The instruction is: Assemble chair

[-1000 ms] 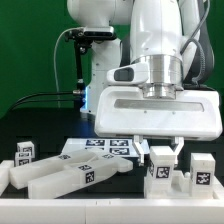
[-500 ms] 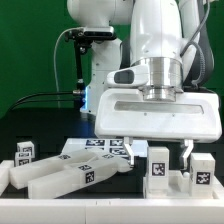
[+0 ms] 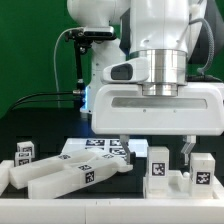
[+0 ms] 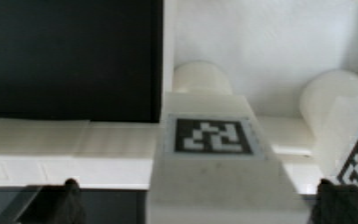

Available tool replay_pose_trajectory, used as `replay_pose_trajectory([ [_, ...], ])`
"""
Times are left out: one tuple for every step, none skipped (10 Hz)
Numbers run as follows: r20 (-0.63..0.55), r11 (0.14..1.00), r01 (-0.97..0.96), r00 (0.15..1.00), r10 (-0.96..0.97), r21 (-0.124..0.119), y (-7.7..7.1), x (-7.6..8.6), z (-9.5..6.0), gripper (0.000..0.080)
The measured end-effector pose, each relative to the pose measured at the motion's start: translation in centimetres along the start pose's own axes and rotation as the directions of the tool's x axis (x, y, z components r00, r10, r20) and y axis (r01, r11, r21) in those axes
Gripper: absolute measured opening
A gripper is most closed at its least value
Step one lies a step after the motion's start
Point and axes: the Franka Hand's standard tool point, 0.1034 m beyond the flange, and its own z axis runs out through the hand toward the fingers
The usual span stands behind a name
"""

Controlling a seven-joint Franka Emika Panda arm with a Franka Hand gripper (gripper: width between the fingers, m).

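Gripper [image 3: 156,152] of a big white robot arm [image 3: 165,40] hangs low over the table with its jaws spread wide and nothing held. We see its two dark fingers [image 3: 125,150] standing clear on either side of an upright chair part [image 3: 158,168], neither one touching it. This upright chair part is a chunky white post with a square black-and-white tag on the face turned to the exterior camera. It stands near the front of the black table [image 3: 40,125], toward the exterior view's right. Just beside it, further to the exterior view's right, stands a second tagged block [image 3: 201,170]. Low white pieces sit around the foot of both, and we cannot tell whether they are joined. Toward the exterior view's left lie long white bars [image 3: 65,180], close together, both showing tags, with a small tagged block [image 3: 24,152] just behind them. Behind the bars the marker board [image 3: 100,146] lies flat on the table. In the wrist view we look along the post, its tag facing us and its rounded part at the far end. It sits between the dark fingertips [image 4: 51,200] with a gap on each side, the second block next to it.
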Motion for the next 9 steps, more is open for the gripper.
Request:
replay_pose_trajectory([
  [0.025,1.000,-0.013,1.000,0.013,0.004,-0.16,0.12,-0.13,0.0649],
  [0.018,1.000,-0.019,1.000,0.019,0.003,-0.14,0.15,-0.08,0.0644],
  [0.019,1.000,-0.018,1.000,0.018,0.003,-0.13,0.13,-0.07,0.0534],
  [0.019,1.000,-0.021,1.000,0.021,0.003,-0.14,0.13,-0.06,0.0352],
  [0.019,0.996,-0.092,0.996,0.092,0.004,-0.21,0.12,-0.06,0.0285],
  [0.020,0.990,-0.144,0.989,0.144,0.004,-0.23,0.12,-0.05,0.0285],
  [0.020,0.977,-0.215,0.976,0.215,0.004,-0.29,0.10,-0.03,0.0285],
  [0.027,0.926,-0.376,0.926,0.376,-0.001,-0.68,0.30,0.08,0.0285],
  [0.034,0.860,-0.510,0.860,0.510,-0.014,-0.64,0.79,0.19,0.0285],
])
